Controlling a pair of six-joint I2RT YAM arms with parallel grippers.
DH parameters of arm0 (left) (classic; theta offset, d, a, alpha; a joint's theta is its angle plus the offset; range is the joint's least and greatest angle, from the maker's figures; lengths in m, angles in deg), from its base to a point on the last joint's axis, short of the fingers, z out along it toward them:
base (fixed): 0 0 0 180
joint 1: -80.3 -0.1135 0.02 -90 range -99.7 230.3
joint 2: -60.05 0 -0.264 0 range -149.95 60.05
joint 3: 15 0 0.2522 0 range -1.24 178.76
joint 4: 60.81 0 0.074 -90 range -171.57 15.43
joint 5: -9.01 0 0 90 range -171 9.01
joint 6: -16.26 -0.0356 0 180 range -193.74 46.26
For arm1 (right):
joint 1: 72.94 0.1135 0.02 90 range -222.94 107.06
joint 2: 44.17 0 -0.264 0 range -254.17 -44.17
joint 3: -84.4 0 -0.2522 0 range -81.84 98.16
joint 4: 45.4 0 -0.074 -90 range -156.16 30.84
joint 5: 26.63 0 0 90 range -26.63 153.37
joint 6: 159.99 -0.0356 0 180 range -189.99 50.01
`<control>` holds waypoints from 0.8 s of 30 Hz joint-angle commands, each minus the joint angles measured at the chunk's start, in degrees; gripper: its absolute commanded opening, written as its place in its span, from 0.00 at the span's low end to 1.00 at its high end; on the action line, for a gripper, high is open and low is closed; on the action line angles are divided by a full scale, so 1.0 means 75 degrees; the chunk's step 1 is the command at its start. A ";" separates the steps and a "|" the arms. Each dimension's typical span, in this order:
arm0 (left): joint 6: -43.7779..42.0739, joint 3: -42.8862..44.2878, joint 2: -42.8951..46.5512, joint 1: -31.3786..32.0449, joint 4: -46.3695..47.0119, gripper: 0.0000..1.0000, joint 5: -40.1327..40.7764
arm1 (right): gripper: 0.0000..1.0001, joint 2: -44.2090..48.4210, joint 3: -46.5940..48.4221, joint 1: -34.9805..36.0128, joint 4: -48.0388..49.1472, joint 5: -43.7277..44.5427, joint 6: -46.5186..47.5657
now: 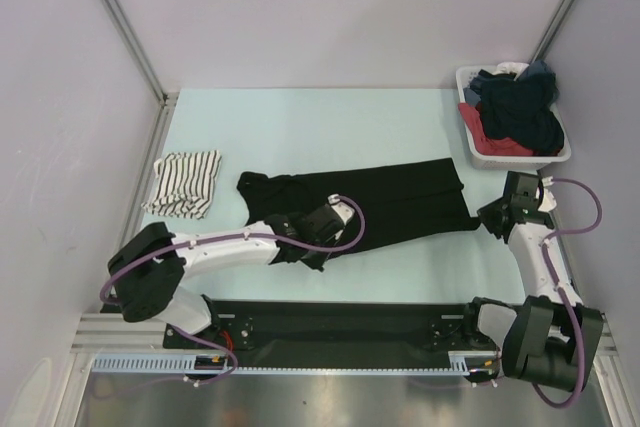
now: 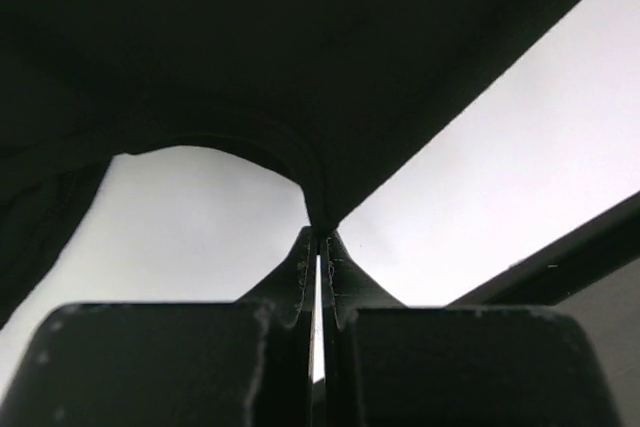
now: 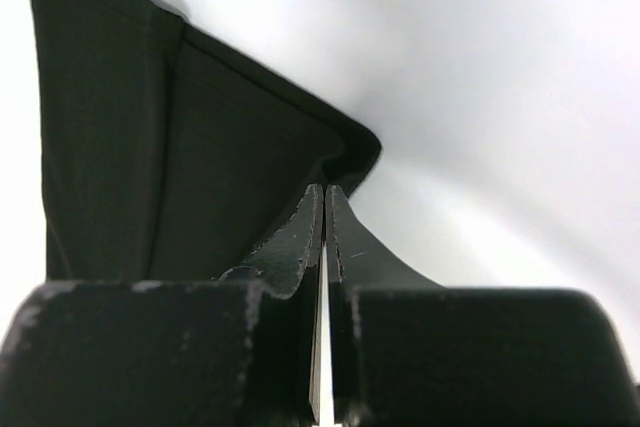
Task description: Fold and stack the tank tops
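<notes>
Beside the rumpled striped tank top (image 1: pixel 183 184), a smooth black tank top (image 1: pixel 400 197)

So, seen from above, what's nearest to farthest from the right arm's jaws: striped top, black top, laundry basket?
1. Black tank top: its corner is clamped there.
2. Laundry basket: just beyond, at the back-right corner.
3. Striped tank top: far left side.
</notes>
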 commanded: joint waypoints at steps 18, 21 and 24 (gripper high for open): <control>-0.0520 0.2183 -0.1349 -0.1485 -0.0348 0.00 0.0010 | 0.00 -0.2745 0.1703 0.0223 0.1469 -0.0203 -0.0235; -0.0602 0.2418 -0.1561 -0.1638 -0.0489 0.00 0.0127 | 0.00 -0.3120 0.1961 0.0399 0.1493 -0.0015 -0.0305; -0.0637 0.2524 -0.1608 -0.1848 -0.0548 0.00 0.0174 | 0.00 -0.3471 0.2160 0.0469 0.1551 -0.0003 -0.0364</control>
